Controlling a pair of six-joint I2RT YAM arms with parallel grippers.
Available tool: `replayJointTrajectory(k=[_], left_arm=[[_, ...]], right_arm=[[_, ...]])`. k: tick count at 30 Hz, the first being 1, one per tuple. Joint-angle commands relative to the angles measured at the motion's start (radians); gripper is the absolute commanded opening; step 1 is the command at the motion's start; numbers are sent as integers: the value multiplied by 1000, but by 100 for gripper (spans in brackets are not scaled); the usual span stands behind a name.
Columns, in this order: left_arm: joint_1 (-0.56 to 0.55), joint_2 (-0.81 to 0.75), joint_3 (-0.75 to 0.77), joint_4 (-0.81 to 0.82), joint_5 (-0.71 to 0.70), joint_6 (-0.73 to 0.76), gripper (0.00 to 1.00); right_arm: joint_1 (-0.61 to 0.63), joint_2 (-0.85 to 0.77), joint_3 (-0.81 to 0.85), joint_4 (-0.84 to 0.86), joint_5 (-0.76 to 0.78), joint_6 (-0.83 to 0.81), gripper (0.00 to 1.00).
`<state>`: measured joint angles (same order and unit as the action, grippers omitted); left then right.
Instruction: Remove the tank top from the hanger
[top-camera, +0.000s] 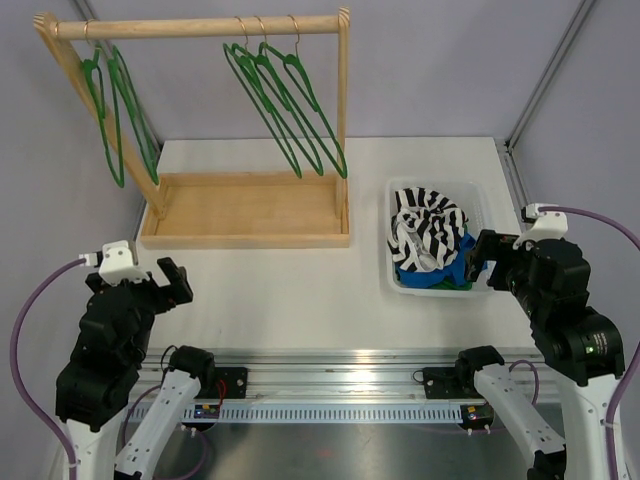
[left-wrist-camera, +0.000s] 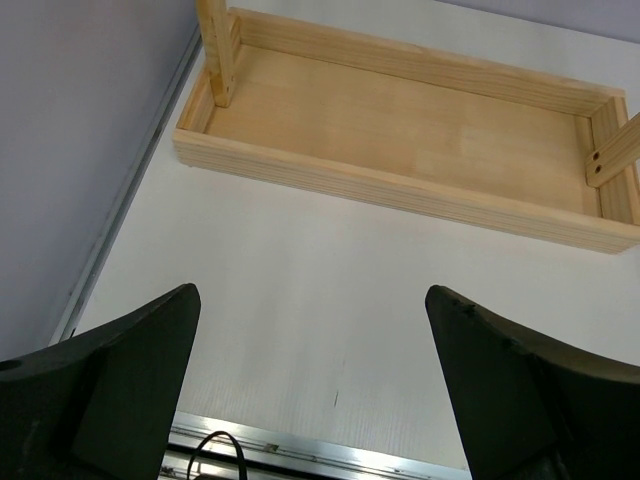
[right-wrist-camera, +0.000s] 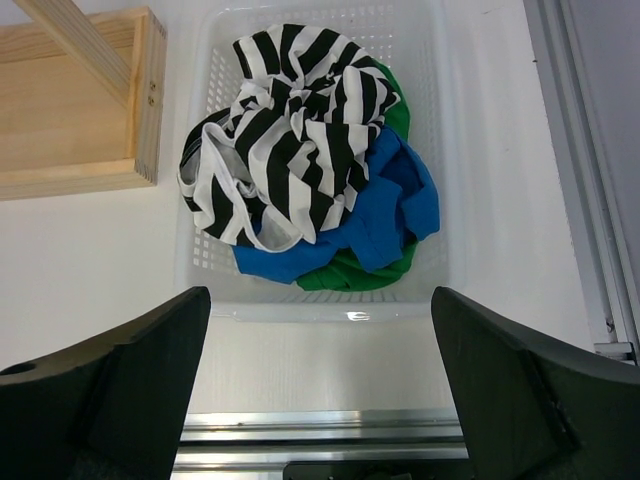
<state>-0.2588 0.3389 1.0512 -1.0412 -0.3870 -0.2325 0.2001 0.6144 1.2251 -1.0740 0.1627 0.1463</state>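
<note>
Several green hangers (top-camera: 302, 80) hang bare on the wooden rail (top-camera: 200, 26); I see no garment on any of them. A black-and-white striped tank top (top-camera: 428, 215) lies crumpled in the white basket (top-camera: 478, 200), on top of blue and green clothes. It shows clearly in the right wrist view (right-wrist-camera: 290, 130). My right gripper (top-camera: 487, 262) is open and empty, just in front of the basket's near rim (right-wrist-camera: 260, 305). My left gripper (top-camera: 160, 278) is open and empty over the bare table at the near left.
The rack's wooden base tray (top-camera: 245, 205) stands at the back centre-left and shows ahead of the left gripper in the left wrist view (left-wrist-camera: 400, 120). A metal rail (top-camera: 330, 360) runs along the table's near edge. Frame posts stand at the back corners.
</note>
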Motion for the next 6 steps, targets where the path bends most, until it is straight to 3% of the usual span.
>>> replayJointTrajectory(k=[1,6], left_arm=[[3,-12,-7,67,20,22,99],[3,-12,-13,81,16,21,99]], right_arm=[[2,5,25,54,-8,10,100],[2,21,16,63,-8,12,99]])
